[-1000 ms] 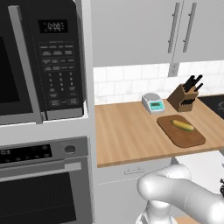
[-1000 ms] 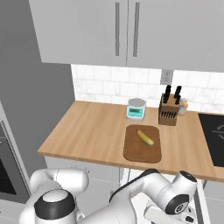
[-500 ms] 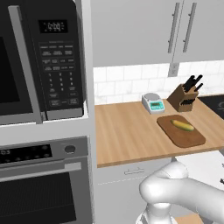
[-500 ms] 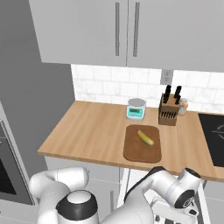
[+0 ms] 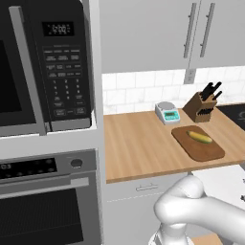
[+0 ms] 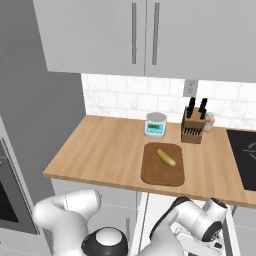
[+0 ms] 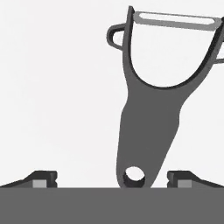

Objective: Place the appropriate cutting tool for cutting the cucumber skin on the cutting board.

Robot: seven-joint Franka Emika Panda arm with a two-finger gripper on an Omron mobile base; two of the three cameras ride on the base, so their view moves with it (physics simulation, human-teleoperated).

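The worktop (image 6: pixel 105 155) is a light wooden slab running under white wall cabinets (image 6: pixel 145 37) and a tiled backsplash. It stands up above and beyond the pincer, which works low in front of the cupboard fronts. To one side of the worktop rises a tall grey unit with a microwave (image 5: pixel 45 67) over a built-in oven (image 5: pixel 45 196). At the other end a dark hob (image 6: pixel 245 157) is set into the surface.

On the worktop, well apart from the pincer, lies the cutting board (image 6: pixel 162 165), flat and dark brown. It carries the cucumber (image 6: pixel 166 157), a short yellow-green piece lying slantwise on the half of the board nearer the wall. Behind the board stand a small kitchen scale (image 6: pixel 155 124) with a teal face and an angled wooden knife block (image 6: pixel 192 127) with dark handles sticking up. Both are near the board but not touching it.

The pincer (image 7: pixel 113 179) is spread wide and grips nothing. A dark grey peeler (image 7: pixel 153 109) lies on a plain white surface straight ahead of it. The holed end of the peeler's handle sits between the two fingertips (image 7: pixel 41 178), with a gap on either side. The forked head with its pale blade points away from the pincer, leaning a little to one side. Whether that white surface is a drawer floor I cannot tell.
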